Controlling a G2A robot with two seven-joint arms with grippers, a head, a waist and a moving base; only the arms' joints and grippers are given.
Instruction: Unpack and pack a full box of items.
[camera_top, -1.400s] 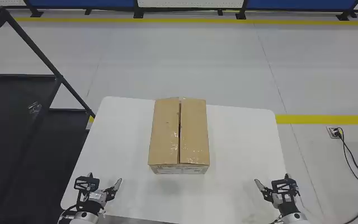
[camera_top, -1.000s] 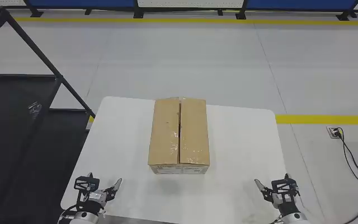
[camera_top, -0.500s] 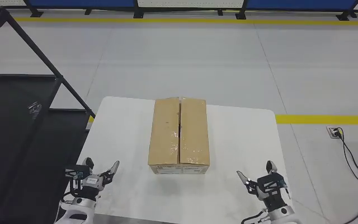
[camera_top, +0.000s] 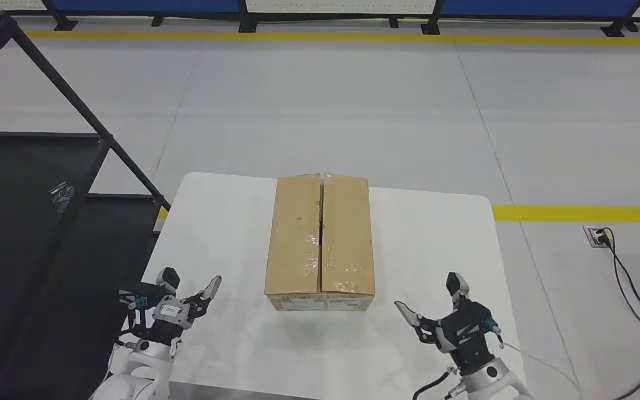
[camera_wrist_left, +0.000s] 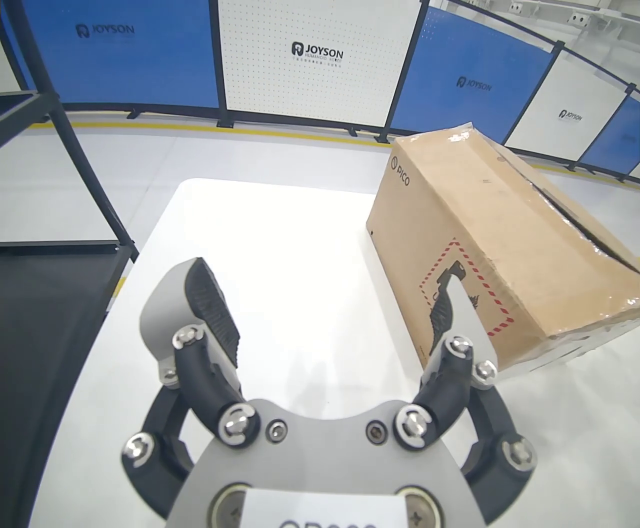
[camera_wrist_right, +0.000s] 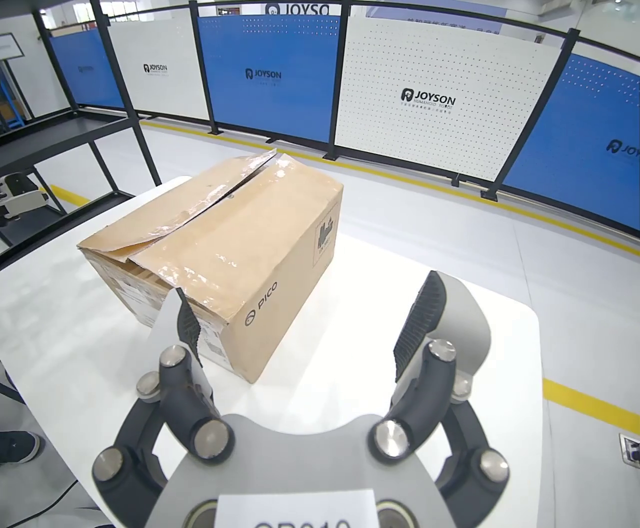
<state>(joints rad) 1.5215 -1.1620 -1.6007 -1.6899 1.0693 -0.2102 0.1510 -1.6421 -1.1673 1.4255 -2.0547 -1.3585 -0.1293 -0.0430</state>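
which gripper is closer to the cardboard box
Right. The right gripper is open just off the near right corner of the cardboard box; the left gripper is farther out from its near left corner.

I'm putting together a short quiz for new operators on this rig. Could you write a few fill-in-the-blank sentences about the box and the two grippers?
1. The cardboard box stands on the white ____.
2. The fingers of the left gripper are ____, with nothing between them.
3. The right gripper hovers beside the box without ____ it.

Missing words: table; open; touching.
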